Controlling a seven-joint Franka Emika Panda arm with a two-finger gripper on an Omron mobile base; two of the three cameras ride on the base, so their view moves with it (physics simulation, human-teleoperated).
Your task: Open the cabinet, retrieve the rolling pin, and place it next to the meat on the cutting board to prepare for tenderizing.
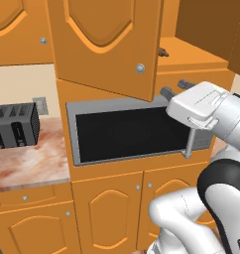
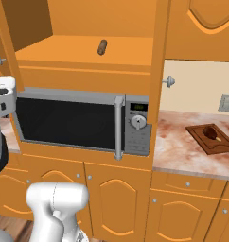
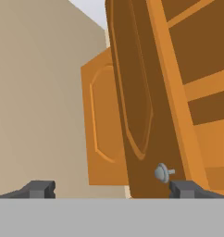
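the cabinet (image 2: 88, 47) stands open. the tool (image 3: 111, 190) has its jaws spread wide, holding nothing, beside the door knob (image 3: 162, 173). the rolling pin (image 2: 102, 47) lies on the cabinet shelf, not yet retrieved. the meat (image 2: 210, 132) rests on the cutting board (image 2: 201, 142) on the tabletop (image 2: 175, 146). remaining: grasp, transfer, place.

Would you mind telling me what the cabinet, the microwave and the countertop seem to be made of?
The cabinet: apparently painted or stained wood, orange and matt, with a raised curved panel and a small silver, metallic-looking knob. The microwave: brushed grey metal frame, it seems, with a glossy black glass-like door. The countertop: polished stone, probably marble, judging by its pink-brown veining.
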